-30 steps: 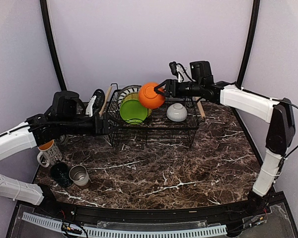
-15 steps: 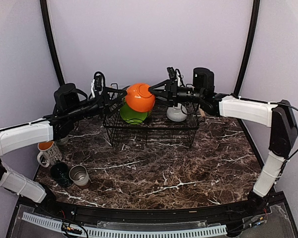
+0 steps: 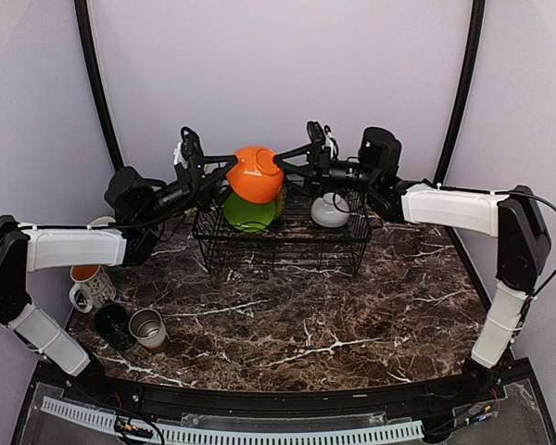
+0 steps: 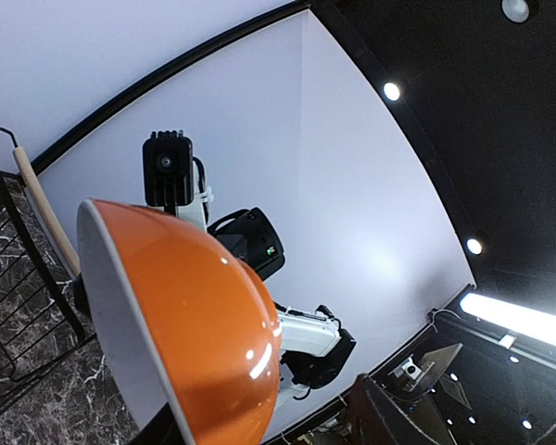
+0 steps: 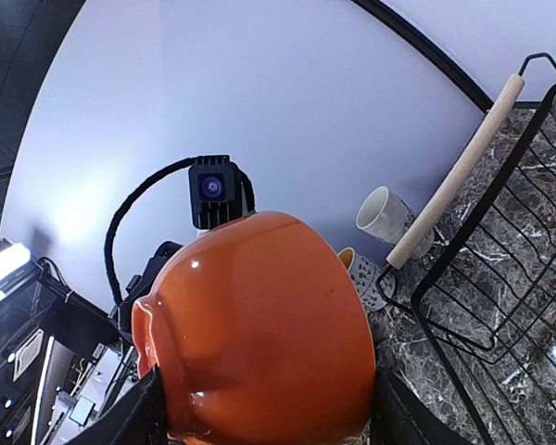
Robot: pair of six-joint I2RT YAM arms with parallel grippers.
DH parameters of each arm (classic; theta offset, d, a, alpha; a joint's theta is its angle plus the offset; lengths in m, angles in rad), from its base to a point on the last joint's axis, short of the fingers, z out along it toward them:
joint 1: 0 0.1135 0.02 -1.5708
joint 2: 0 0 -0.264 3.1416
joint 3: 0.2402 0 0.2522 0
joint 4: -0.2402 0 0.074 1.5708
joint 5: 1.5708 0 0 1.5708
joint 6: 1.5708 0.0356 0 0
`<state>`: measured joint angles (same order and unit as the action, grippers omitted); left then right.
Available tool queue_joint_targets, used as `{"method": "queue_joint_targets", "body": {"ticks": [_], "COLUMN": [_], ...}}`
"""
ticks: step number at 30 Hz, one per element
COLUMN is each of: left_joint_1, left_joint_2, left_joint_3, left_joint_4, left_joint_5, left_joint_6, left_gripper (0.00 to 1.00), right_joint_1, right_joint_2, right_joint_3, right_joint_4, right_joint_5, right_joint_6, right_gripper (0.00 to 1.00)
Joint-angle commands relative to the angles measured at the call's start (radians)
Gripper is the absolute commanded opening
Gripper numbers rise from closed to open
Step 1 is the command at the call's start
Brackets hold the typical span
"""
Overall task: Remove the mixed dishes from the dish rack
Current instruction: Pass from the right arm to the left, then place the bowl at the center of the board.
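The dish rack (image 3: 283, 243) stands at the back centre of the marble table (image 3: 352, 315), close to the rear wall. The bare slab fills the whole lower middle and lower right of the overhead view. Black poles edge the pale walls at upper left and upper right.

The orange bowl (image 3: 255, 174) hangs in the air above the rack's left half, tilted, with the 2 arms meeting at it from either side. The right gripper (image 3: 285, 169) is clamped on it. In the right wrist view its dark fingers (image 5: 130, 413) flank the bowl (image 5: 259, 324) at the bottom of the frame. The left gripper (image 3: 224, 174) sits against the bowl's left side. In its wrist view the bowl (image 4: 195, 324) fills the lower left, but I cannot tell whether those fingers have closed on it.

Inside the rack, a lime-green plate (image 3: 246, 211) stands on edge directly under the bowl and a white bowl (image 3: 330, 211) lies at the right end.

At the left edge of the table, 3 cups are grouped well apart from the rack: a patterned mug (image 3: 91, 287), a dark green mug (image 3: 114, 324) and a steel cup (image 3: 148, 327).
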<state>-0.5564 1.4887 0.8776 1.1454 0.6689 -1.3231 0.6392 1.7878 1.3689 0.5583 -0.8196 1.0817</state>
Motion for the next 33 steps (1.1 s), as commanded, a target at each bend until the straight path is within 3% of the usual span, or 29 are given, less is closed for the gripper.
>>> {"method": "queue_joint_targets", "body": {"ticks": [1, 6, 12, 14, 19, 20, 23, 27, 33], "left_joint_1": [-0.005, -0.01, -0.011, -0.011, -0.011, -0.011, -0.01, -0.01, -0.047], "left_joint_2": [0.031, 0.035, 0.026, 0.012, -0.072, -0.114, -0.205, -0.329, -0.425], "left_joint_3": [-0.022, -0.022, -0.033, -0.036, -0.061, -0.065, -0.079, -0.052, 0.049], "left_joint_4": [0.259, 0.268, 0.271, 0.25, 0.107, 0.022, -0.24, -0.678, -1.304], "left_joint_5": [0.039, 0.042, 0.042, 0.047, 0.066, 0.069, 0.057, -0.001, -0.223], "left_joint_6": [-0.136, -0.131, -0.134, -0.125, -0.004, 0.026, 0.192, 0.426, 0.685], "left_gripper": [0.49, 0.35, 0.11, 0.03, 0.01, 0.01, 0.01, 0.01, 0.01], "right_joint_1": [0.017, 0.02, 0.024, 0.021, -0.01, -0.021, -0.054, -0.075, -0.079], "right_joint_2": [0.033, 0.041, 0.031, 0.024, -0.022, -0.036, -0.082, -0.146, -0.189], "right_joint_3": [-0.008, -0.024, -0.04, -0.051, -0.089, -0.103, -0.144, -0.127, -0.067], "right_joint_4": [0.163, 0.215, 0.212, 0.205, 0.098, 0.089, 0.051, -0.198, -0.46], "right_joint_5": [-0.04, -0.054, -0.061, -0.062, -0.049, -0.046, -0.043, 0.052, 0.218], "right_joint_6": [0.084, 0.12, 0.107, 0.095, 0.012, -0.001, -0.051, -0.23, -0.429], "right_gripper": [0.56, 0.56, 0.58, 0.63, 0.91, 0.97, 0.99, 0.99, 0.99]}}
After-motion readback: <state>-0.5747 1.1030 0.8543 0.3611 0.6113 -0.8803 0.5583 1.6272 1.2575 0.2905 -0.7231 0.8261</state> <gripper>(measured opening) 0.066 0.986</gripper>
